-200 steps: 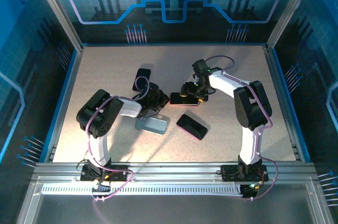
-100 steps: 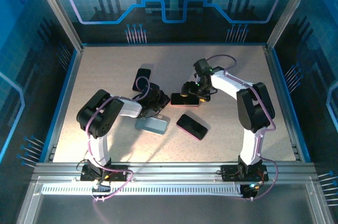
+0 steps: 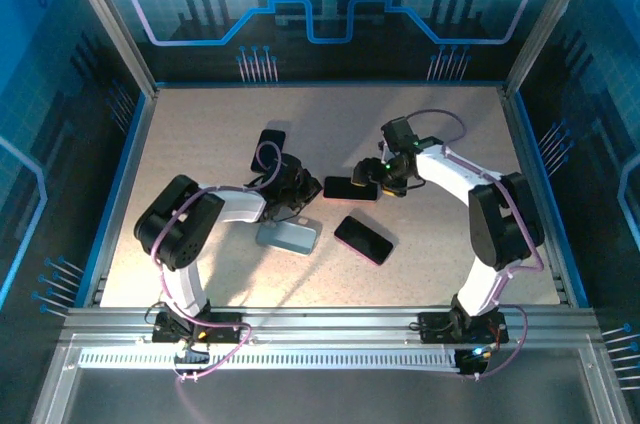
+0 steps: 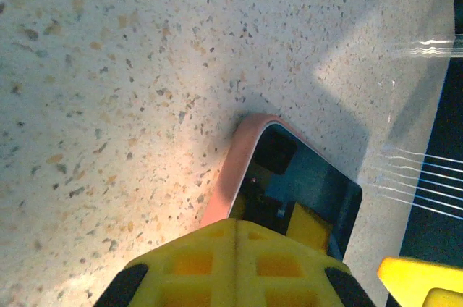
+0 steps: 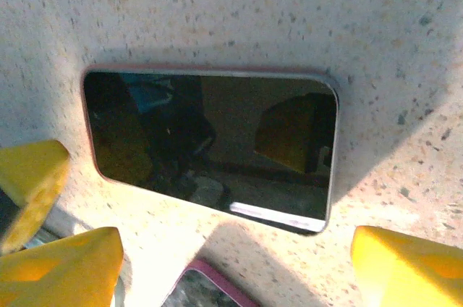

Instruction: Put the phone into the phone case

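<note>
A black phone [image 3: 350,187] in a pink case lies flat, screen up, mid-table; in the right wrist view this phone [image 5: 210,148] sits just beyond my fingers. My right gripper [image 3: 383,176] [image 5: 224,249] hangs open beside its right end, holding nothing. The grey-blue phone case [image 3: 287,236] lies left of centre. My left gripper [image 3: 291,200] [image 4: 236,249] is shut and empty just behind the case, its yellow fingers [image 4: 282,263] pressed together.
The black phone in a pink case [image 3: 270,149] [image 4: 289,184] lies ahead of the left gripper. Another phone with a magenta rim [image 3: 363,240] [image 5: 210,289] lies in front of that phone. Blue walls ring the speckled table [image 3: 200,134].
My right gripper has drawn back to the right, off the black phone, which stays where it lay. The right elbow swung right. The left gripper stays shut, barely moved.
</note>
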Robot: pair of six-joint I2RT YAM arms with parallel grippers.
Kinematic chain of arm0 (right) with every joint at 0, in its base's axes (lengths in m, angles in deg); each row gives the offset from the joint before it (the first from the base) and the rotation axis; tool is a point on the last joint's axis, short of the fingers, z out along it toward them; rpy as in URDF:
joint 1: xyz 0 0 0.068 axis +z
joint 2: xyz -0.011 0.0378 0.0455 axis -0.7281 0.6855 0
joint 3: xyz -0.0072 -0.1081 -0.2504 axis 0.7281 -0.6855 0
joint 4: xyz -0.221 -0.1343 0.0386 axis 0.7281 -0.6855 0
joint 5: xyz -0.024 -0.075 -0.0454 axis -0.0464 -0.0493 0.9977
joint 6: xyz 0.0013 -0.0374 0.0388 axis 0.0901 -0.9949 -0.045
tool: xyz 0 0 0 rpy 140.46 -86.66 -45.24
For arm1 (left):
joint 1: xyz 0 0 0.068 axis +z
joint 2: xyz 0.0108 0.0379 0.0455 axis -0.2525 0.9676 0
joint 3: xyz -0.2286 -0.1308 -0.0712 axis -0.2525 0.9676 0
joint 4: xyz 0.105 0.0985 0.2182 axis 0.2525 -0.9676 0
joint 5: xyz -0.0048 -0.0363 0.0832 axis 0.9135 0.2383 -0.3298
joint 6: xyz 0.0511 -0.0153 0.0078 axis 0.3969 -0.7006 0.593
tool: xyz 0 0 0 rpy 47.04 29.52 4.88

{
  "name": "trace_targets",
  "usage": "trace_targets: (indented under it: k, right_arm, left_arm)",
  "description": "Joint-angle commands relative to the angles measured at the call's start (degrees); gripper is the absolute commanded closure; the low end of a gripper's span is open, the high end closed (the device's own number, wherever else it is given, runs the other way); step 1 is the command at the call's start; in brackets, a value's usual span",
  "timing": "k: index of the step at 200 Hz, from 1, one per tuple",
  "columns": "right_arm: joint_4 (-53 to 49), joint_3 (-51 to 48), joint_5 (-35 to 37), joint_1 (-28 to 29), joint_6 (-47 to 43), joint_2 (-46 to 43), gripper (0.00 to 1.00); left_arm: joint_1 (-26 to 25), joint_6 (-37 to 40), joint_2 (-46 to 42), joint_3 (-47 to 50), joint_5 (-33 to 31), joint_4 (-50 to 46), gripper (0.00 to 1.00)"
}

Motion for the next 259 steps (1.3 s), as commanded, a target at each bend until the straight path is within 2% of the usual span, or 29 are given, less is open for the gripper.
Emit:
trace_targets:
  k: [1, 16, 25, 102, 185, 259]
  right_arm:
    - [4.5, -4.5, -1.5, -0.6, -1.2, -3.0, 0.43]
    - [6.7, -7.2, -1.3, -0.6, -1.5, -3.8, 0.84]
    - [7.6, -8.3, -1.1, -0.6, -1.7, -4.0, 1.0]
    - [7.4, -8.7, 1.9, -1.6, -4.7, -2.9, 1.0]
    - [6.2, -6.9, 1.7, -1.6, -6.1, 1.1, 1.0]
    - [0.6, -2.9, 7.1, 2.8, -8.3, 7.9, 1.0]
  left_arm:
    - [-1.0, 3.6, -2.3, -2.9, -1.2, -5.0, 1.0]
    - [-1.4, 4.0, -1.8, -3.9, -1.2, -6.7, 1.0]
    - [-1.7, 4.0, -1.5, -3.9, -1.2, -6.8, 1.0]
    - [-2.5, 3.9, 1.4, -6.5, -1.4, -8.4, 1.0]
    - [-2.5, 5.2, 3.0, -9.3, -1.6, -10.7, 1.0]
    - [-2.3, 6.3, 4.7, -9.6, -1.4, -11.6, 1.0]
